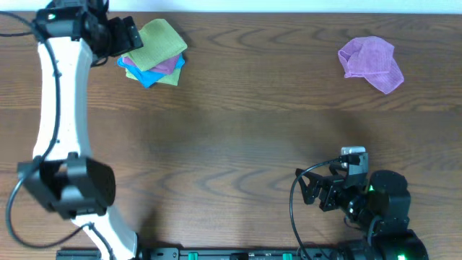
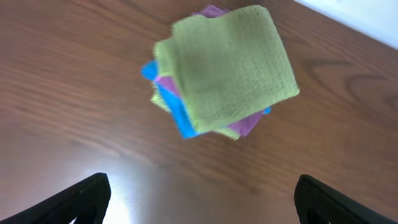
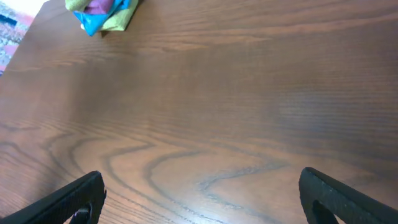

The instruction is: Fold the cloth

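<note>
A crumpled purple cloth (image 1: 372, 63) lies unfolded at the table's far right. A stack of folded cloths (image 1: 154, 53), green on top over purple and blue, sits at the far left; it also shows in the left wrist view (image 2: 227, 68) and the right wrist view (image 3: 102, 14). My left gripper (image 1: 126, 40) is open and empty, just left of the stack, its fingers apart above bare table (image 2: 199, 199). My right gripper (image 1: 312, 190) is open and empty near the front edge, far from the purple cloth, over bare wood (image 3: 199, 193).
The wooden table (image 1: 238, 137) runs between the stack and the purple cloth. The left arm's white links (image 1: 61, 108) stretch along the left side. The right arm's base and cables (image 1: 375, 217) sit at the front right.
</note>
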### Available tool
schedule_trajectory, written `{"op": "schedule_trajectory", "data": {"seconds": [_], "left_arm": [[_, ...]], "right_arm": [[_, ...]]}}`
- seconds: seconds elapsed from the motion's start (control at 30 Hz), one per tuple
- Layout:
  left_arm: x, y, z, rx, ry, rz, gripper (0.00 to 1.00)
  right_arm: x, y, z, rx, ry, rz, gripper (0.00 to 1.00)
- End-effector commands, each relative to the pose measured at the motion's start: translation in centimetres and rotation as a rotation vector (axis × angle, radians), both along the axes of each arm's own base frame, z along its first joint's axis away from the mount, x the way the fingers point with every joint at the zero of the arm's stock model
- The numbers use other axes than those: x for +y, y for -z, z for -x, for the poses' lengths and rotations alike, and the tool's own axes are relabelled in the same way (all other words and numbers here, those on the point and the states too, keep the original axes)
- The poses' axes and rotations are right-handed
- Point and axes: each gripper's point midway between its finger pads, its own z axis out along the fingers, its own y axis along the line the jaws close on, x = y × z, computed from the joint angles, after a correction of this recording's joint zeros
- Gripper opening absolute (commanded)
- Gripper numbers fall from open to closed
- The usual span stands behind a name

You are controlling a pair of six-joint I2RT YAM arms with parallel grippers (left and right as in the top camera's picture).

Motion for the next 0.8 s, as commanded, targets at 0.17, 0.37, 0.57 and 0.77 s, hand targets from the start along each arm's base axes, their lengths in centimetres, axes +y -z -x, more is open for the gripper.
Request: {"op": "schedule_trajectory", "data": {"seconds": [0.17,0.37,0.57,0.77], "left_arm": [[2.3,-4.6,7.2,0.056,0.029,-0.184,0.95],[1.7,-4.0,9.8,0.088,0.065,-0.175,0.95],[0.0,-0.4,11.3,0.031,0.106,-0.103,0.95],[-1.2,3.4,13.6,-0.113,0.129,-0.074,0.96]], "right_arm": [[-0.2,0.1,0.0,0.005,0.014,-0.006,0.99],[-0.2,0.1,0.0,0.005,0.014,-0.006,0.99],[-0.2,0.1,0.0,0.005,0.014,-0.006,0.99],[-0.2,0.1,0.0,0.004,0.014,-0.006,0.99]]}}
